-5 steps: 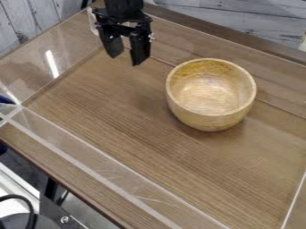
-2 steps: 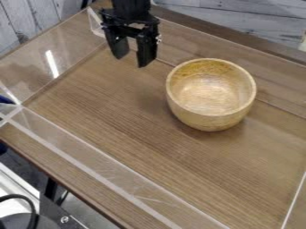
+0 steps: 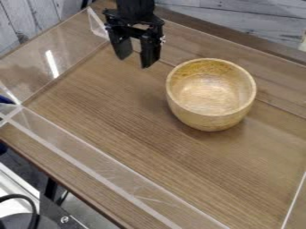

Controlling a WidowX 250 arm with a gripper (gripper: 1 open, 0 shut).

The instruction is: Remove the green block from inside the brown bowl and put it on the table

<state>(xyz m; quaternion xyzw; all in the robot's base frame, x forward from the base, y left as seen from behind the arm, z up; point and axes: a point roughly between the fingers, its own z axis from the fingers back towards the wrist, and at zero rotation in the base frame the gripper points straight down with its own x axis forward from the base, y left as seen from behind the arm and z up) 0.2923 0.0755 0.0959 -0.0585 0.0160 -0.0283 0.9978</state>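
The brown bowl [image 3: 210, 93] stands upright on the table [image 3: 131, 134], right of centre. Its inside shows only pale wood grain; the green block is hidden or out of view. My black gripper [image 3: 134, 54] hangs above the table to the upper left of the bowl, apart from its rim. The two fingers point down, standing open with nothing between them.
Low clear acrylic walls [image 3: 48, 67] edge the tabletop on the left, front and back. A whitewashed plank wall lies behind. Dark cables and a stand [image 3: 24, 210] show below the front left corner.
The gripper has shifted slightly right and toward the bowl, staying open. The bowl has not moved.
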